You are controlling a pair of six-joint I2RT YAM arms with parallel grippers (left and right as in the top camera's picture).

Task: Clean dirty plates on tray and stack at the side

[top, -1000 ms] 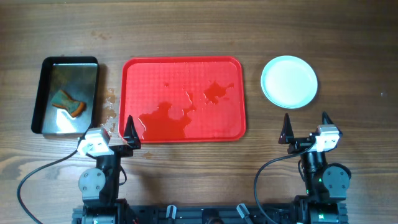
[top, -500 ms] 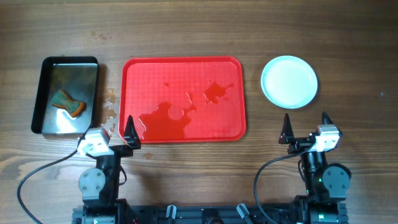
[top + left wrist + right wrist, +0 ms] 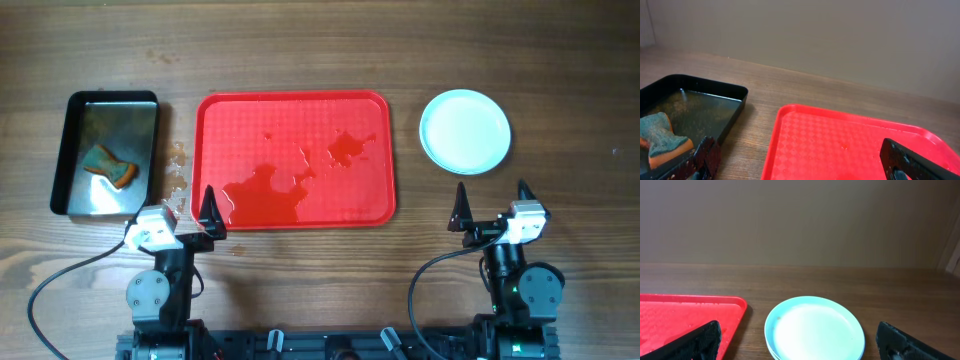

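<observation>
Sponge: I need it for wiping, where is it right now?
In the overhead view the sponge lies inside the black pan at far left, beside the red tray.

Plate (image 3: 465,131) lies right of the wet tray (image 3: 240,130).

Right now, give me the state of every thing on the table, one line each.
Large red plastic tray: no plates on it, wet puddles.
Round pale mint-white plates: stacked right of the tray, top clean.
Black metal pan: holds the sponge.
Teal-and-orange sponge: lying in the pan.
Left fingers: open, empty.
Right fingers: open, empty.
</observation>
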